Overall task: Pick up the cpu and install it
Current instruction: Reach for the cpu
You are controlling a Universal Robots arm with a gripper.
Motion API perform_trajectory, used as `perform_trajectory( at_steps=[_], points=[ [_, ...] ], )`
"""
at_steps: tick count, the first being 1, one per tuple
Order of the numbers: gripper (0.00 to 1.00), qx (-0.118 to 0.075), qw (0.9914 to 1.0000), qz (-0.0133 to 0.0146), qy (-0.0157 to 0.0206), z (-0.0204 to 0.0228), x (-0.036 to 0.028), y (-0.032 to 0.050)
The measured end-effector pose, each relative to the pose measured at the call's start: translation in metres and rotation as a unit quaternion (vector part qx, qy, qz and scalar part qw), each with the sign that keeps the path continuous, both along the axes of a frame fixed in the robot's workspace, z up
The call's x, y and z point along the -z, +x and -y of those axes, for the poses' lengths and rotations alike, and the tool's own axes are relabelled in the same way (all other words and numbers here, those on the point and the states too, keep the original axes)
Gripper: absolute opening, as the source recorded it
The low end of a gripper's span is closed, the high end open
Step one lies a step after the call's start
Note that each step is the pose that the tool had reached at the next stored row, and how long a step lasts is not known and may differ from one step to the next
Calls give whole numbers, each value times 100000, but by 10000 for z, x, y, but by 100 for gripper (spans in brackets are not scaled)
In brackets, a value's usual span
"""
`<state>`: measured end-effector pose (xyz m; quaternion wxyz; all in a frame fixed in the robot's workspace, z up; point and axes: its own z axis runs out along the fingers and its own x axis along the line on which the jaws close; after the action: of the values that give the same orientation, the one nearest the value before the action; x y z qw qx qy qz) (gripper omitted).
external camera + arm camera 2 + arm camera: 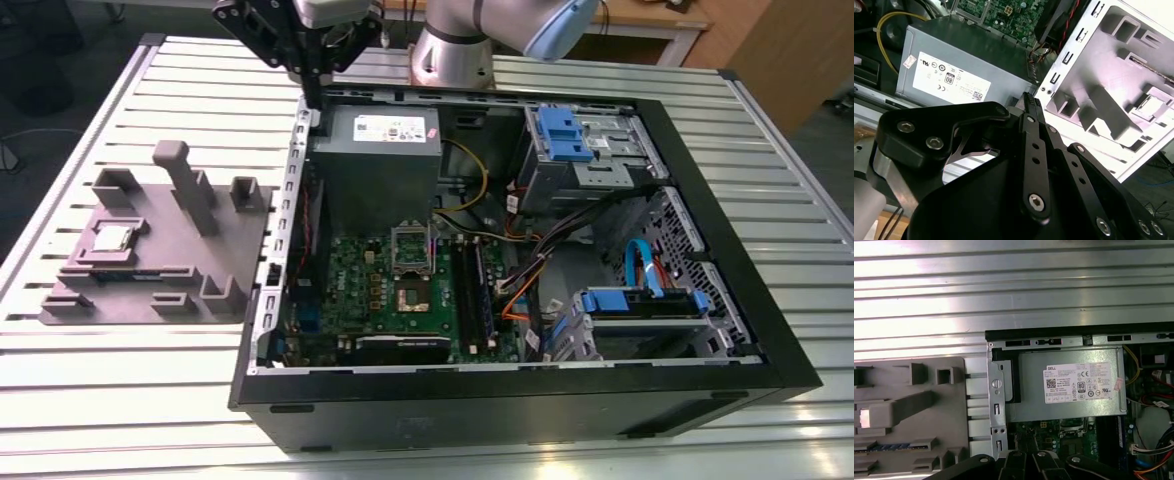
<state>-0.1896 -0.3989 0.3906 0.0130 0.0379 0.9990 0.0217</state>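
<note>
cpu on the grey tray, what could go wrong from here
1. The cpu sits low among the grey tray's upright posts. The gripper, jaws shut above the case edge, could clip a post on approach.
2. The motherboard socket lies between the power supply and loose cables, so a tilted chip might snag or seat badly.

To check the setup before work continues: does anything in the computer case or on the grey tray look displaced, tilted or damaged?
Nothing stands out. The cpu lies flat in its recess on the grey fixture tray, the power supply sits square in the computer case, and the gripper, empty, hangs above the case's edge.
</note>
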Motion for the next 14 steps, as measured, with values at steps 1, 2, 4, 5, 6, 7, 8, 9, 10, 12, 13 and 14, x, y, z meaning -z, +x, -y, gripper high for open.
perform_trajectory(
  at_steps=[1,2,4,5,6,7,8,9,10,12,13,14],
  points=[
    [10,1,100000,0,-1,0,0,-2],
    [10,-6,100000,0,0,0,0,-4],
    [10,-1,100000,-2,-2,0,0,-9],
    [10,0,100000,-1,0,0,1,-11],
    [10,-1,100000,-1,-2,0,1,-14],
    [10,-1,100000,-2,-2,0,1,-17],
    [10,0,100000,0,-1,0,1,-20],
    [10,-1,100000,1,-1,0,1,-22],
    [10,-4,100000,-1,1,0,2,-24],
    [10,-2,100000,-2,-2,0,2,-29],
    [10,-3,100000,-3,-2,0,2,-31],
    [10,0,100000,3,2,0,2,-36]
  ],
)
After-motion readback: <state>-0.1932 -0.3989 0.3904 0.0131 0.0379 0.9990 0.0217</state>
